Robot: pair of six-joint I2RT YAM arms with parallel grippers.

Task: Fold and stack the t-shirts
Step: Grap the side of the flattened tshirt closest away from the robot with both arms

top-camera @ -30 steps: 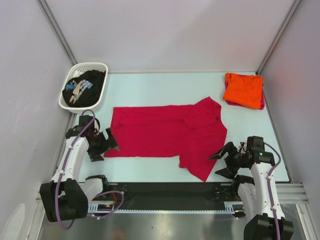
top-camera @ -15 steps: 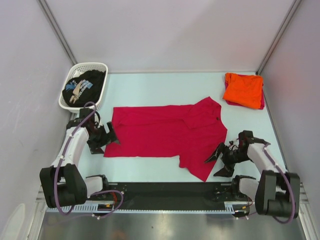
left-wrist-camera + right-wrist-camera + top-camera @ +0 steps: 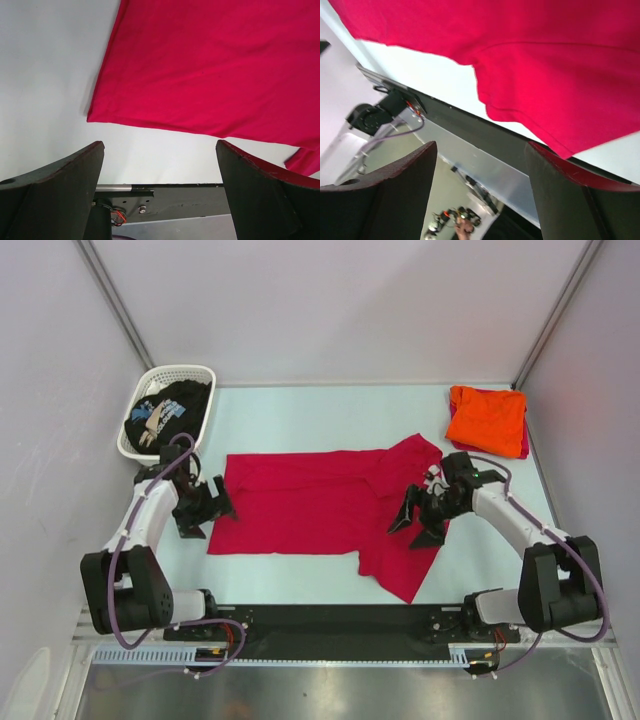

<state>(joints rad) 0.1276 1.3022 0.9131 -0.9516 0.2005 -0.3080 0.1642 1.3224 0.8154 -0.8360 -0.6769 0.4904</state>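
The left gripper (image 3: 210,518) hangs with its jaws spread wide and empty. The left edge of the crimson t-shirt (image 3: 310,505) lies just ahead of its fingertips, flat on the table (image 3: 300,420). The right gripper (image 3: 410,530) hovers over that shirt's folded-in right part, jaws apart and gripping nothing. Beyond it and to its right rests the folded orange t-shirt (image 3: 487,418). Beyond the left gripper, the black t-shirt (image 3: 172,412) sits in the white basket (image 3: 195,371).

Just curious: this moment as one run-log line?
red t-shirt: lying flat | left gripper: open, at its edge | right gripper: open, over it
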